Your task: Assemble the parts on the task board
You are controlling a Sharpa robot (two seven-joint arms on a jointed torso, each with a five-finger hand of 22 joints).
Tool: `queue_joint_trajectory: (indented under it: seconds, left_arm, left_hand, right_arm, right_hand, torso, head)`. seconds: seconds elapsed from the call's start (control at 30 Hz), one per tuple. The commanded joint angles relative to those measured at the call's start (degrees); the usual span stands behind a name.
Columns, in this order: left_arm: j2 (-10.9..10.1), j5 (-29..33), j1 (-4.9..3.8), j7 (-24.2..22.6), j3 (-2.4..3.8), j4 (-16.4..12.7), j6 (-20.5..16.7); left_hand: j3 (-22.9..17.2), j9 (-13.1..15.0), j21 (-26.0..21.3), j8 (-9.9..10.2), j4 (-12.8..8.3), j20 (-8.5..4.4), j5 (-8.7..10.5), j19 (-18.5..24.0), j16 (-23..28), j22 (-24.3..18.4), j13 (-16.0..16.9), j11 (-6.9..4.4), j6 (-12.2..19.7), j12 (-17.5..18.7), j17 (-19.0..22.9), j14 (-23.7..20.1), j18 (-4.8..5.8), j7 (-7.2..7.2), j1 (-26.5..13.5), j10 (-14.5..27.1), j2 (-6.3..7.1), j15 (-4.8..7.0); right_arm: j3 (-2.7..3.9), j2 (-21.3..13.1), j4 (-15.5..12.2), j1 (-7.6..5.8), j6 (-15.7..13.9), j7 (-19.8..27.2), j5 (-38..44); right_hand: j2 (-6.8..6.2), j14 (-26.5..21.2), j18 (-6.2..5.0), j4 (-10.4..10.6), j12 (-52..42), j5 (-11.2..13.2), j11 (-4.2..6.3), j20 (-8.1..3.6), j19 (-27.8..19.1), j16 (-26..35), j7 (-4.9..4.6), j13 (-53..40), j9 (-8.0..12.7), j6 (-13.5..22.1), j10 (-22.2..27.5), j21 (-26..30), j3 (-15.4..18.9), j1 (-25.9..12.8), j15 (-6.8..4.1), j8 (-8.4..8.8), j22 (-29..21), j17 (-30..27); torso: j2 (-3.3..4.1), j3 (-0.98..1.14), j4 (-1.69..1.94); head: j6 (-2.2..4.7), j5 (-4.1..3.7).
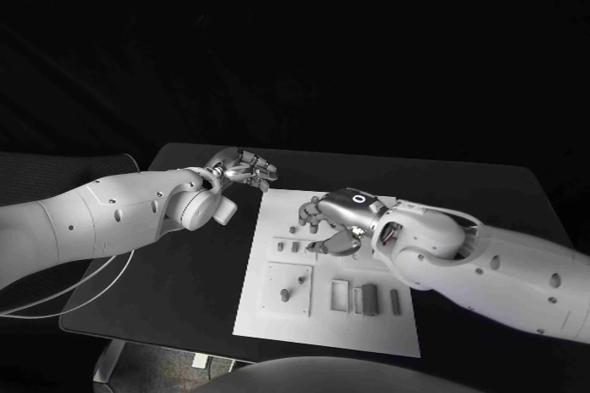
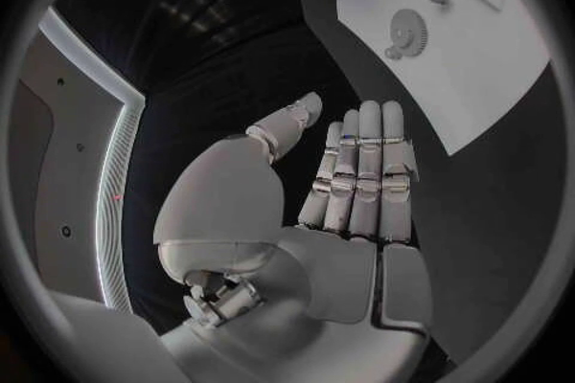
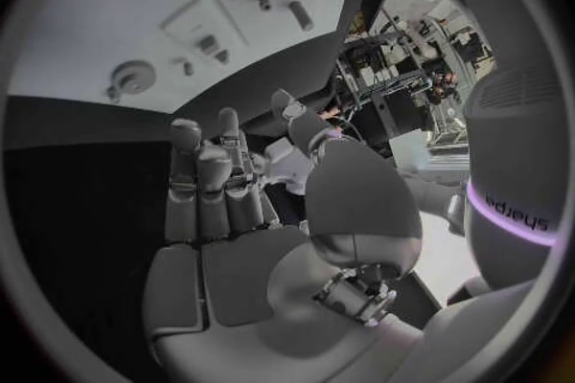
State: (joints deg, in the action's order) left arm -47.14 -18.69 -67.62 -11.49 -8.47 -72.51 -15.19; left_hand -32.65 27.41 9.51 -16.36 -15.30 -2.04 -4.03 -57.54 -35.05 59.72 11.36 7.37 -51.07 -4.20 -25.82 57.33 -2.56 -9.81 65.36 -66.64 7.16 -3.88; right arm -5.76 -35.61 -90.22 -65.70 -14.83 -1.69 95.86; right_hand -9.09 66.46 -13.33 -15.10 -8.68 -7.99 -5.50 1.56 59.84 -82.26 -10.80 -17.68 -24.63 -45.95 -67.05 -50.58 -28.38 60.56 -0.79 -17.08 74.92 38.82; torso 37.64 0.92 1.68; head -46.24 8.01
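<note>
Leftmost, the left robot hand [image 1: 242,169] hangs over the bare black counter [image 1: 184,265], just off the far left corner of the task board [image 1: 369,325]. In the left wrist view its fingers [image 2: 365,174] lie straight and close together, the thumb stands apart, and the palm holds nothing, so this robot hand is part open.

Next comes the task board itself, a white plate lying flat in the middle of the counter. On its near half, a small upright peg [image 1: 286,295] stands on a square raised plate toward the board's left edge, and beside it, further right, several oblong grey parts [image 1: 370,298] lie in a row. A few smaller parts [image 1: 286,247] sit near the board's middle, to the left. The left wrist view also shows a gear-like round part [image 2: 407,25] on the board.

Over the far half of the board hovers the right robot hand [image 1: 330,222], its arm crossing the board's right edge. In the right wrist view its fingers [image 3: 201,182] rise side by side, slightly bent at the tips, with nothing between them and the thumb; this robot hand is likewise part open and grips nothing. Its fingertips are clear of the board.
</note>
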Motion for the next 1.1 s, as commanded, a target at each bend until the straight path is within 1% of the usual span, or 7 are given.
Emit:
queue_joint_trajectory:
  seconds: [0.03, 0.23, 0.3, 0.33, 0.47, 0.93, 1.1]
  left_arm:
    - [0.11, 0.21, -0.07, -0.69, 0.02, 0.12, 0.32]
    - [0.24, 0.23, -0.06, -0.70, -0.01, 0.63, 0.21]
    - [0.32, 0.25, -0.06, -0.65, -0.02, 0.73, 0.22]
    - [0.32, 0.25, -0.06, -0.65, -0.03, 0.76, 0.22]
    - [0.28, 0.26, -0.06, -0.58, -0.05, 0.66, 0.27]
    - [0.45, 0.28, -0.05, -0.44, -0.09, 0.29, 0.60]
    - [0.50, 0.28, -0.05, -0.41, -0.09, 0.04, 0.71]
  left_hand:
    - [-0.14, -0.10, -0.32, -0.28, 0.32, 0.14, -0.34, -0.39, 0.21, 0.07, -0.07, 0.17, 0.45, 0.10, -0.10, 0.41, -0.57, -0.03, 0.09, -0.21, -0.10, 0.11]
    - [-0.13, -0.10, -0.33, -0.31, 0.33, 0.14, -0.33, -0.41, 0.26, 0.09, -0.07, 0.15, 0.43, 0.09, -0.19, 0.44, -0.57, -0.02, 0.09, -0.24, -0.10, 0.11]
    - [-0.11, -0.10, -0.34, -0.31, 0.36, 0.15, -0.33, -0.42, 0.28, 0.09, -0.07, 0.15, 0.42, 0.08, -0.23, 0.45, -0.57, -0.03, 0.05, -0.25, -0.09, 0.11]
    - [-0.10, -0.11, -0.34, -0.32, 0.37, 0.15, -0.32, -0.42, 0.30, 0.10, -0.08, 0.16, 0.42, 0.08, -0.25, 0.46, -0.56, -0.03, 0.02, -0.25, -0.07, 0.11]
    - [-0.09, -0.11, -0.35, -0.32, 0.39, 0.15, -0.32, -0.43, 0.32, 0.10, -0.08, 0.15, 0.42, 0.08, -0.28, 0.47, -0.56, -0.03, -0.01, -0.25, -0.07, 0.11]
    - [-0.02, -0.13, -0.38, -0.34, 0.51, 0.15, -0.31, -0.45, 0.44, 0.13, -0.09, 0.15, 0.41, 0.08, -0.45, 0.50, -0.55, -0.02, -0.18, -0.27, -0.06, 0.11]
    - [0.01, -0.14, -0.40, -0.35, 0.57, 0.15, -0.31, -0.44, 0.50, 0.14, -0.10, 0.15, 0.42, 0.08, -0.52, 0.50, -0.55, -0.02, -0.25, -0.27, -0.07, 0.10]
  right_arm:
    - [0.08, -2.15, 0.60, -2.09, 3.16, -1.60, -9.75]
    - [-0.01, -6.77, 1.14, -3.56, 8.17, -5.31, -14.67]
    - [-0.26, -8.08, 1.03, -3.56, 9.60, -6.81, -16.08]
    - [-0.54, -8.74, 0.79, -3.56, 10.07, -7.51, -16.85]
    - [-1.38, -11.17, -0.59, -3.56, 12.46, -10.17, -20.17]
    - [-6.92, -15.13, -5.18, -3.52, 21.19, -22.35, -31.98]
    - [-7.83, -15.09, -5.07, -3.45, 22.34, -23.56, -32.84]
  right_hand:
    - [0.00, 0.12, -1.67, 1.35, -1.17, -0.11, 0.45, -0.05, -0.02, -0.14, -0.31, -0.95, 0.07, -0.15, -1.72, 0.01, 0.49, -2.09, -0.44, -0.41, 0.81, -0.11]
    - [-0.36, 0.22, -1.67, 3.25, -10.49, -0.07, 3.12, -0.25, 0.05, 0.24, 2.09, -9.45, -0.65, -2.63, -8.96, 0.41, 1.31, -4.08, -3.01, -1.99, 0.67, -0.33]
    - [-0.09, 0.38, -1.67, 4.59, -25.84, -0.12, 4.23, -0.55, 0.35, 0.47, 3.51, -27.09, -1.29, -3.48, -2.57, 0.97, 1.75, -4.77, -3.37, -2.42, 0.57, -0.32]
    - [-0.05, 0.43, -1.67, 4.96, -31.67, -0.19, 4.05, -0.51, 0.29, 0.26, 3.03, -32.91, -1.64, -4.21, -0.31, 0.99, 1.74, -5.01, -4.00, -2.74, 0.77, -0.13]
    - [-0.12, 1.26, -1.67, 7.47, -41.72, -3.15, 4.92, -0.63, 0.40, -2.63, 3.80, -41.08, -2.61, -6.02, 1.17, 0.95, 1.26, -7.10, -4.66, -3.63, 0.99, 1.71]
    - [-1.47, 2.32, -1.67, 17.56, -54.59, 1.83, 6.38, -2.30, 1.77, -7.32, 5.35, -48.40, -4.76, -9.53, 0.74, -0.21, 0.42, -14.84, -5.89, -4.80, 1.16, 6.58]
    - [-2.10, 3.05, -1.67, 22.75, -55.43, 4.09, 6.60, -2.83, 1.87, -7.44, 5.52, -48.46, -5.09, -9.76, 0.40, -0.51, 0.13, -17.96, -6.09, -4.63, 1.17, 8.07]
  torso:
    - [-0.04, -0.03, -0.08]
    - [-0.17, -0.06, -0.40]
    - [-0.23, 0.01, -0.57]
    - [-0.24, 0.03, -0.59]
    - [-0.28, 0.12, -0.65]
    - [-0.23, -0.11, -0.51]
    - [-0.23, -0.23, -0.47]
  head:
    - [0.82, -0.88]
    - [1.74, -2.08]
    - [1.96, -2.35]
    - [1.98, -2.46]
    - [1.94, -2.94]
    - [1.27, -4.16]
    - [0.89, -4.60]
